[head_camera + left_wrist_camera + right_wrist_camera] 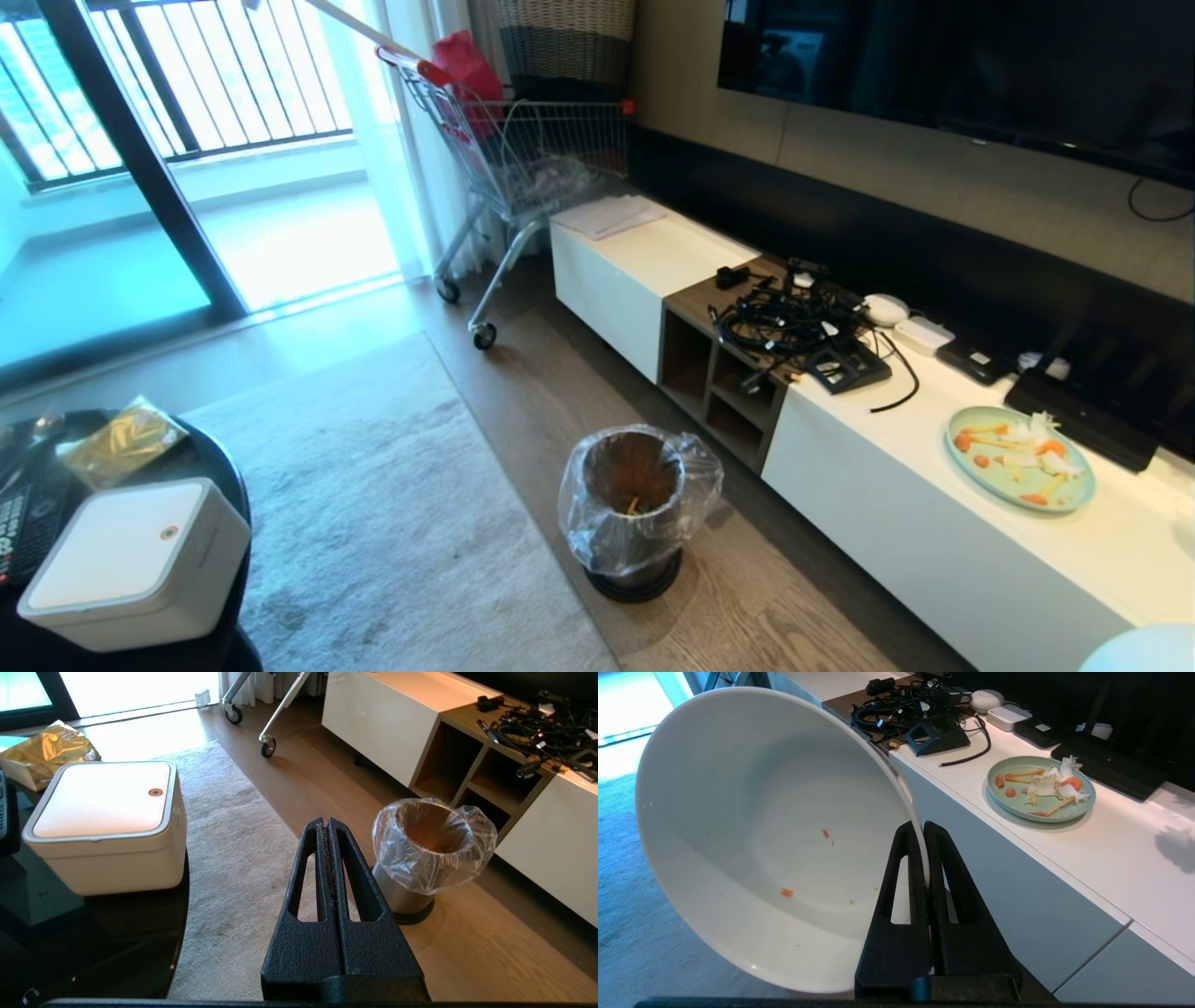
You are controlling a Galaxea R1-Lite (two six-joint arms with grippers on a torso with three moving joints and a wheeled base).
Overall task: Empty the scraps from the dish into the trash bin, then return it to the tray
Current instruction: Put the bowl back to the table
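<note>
The right gripper [923, 828] pinches the rim of the white bowl [761, 835], tipped on its side and nearly bare of scraps; the left gripper [326, 823] is closed and empty; the tray is nowhere in view

tilted white dish [752, 826] nearly empty, bag-lined metal trash bin [638, 509] on floor

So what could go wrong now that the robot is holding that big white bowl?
The right gripper pinches the bowl only by its rim, and the bowl hangs tilted, so it might slip and fall. A few orange crumbs cling inside and could drop on the rug rather than into the trash bin. No tray is in view, so returning the bowl means carrying it like this.
</note>
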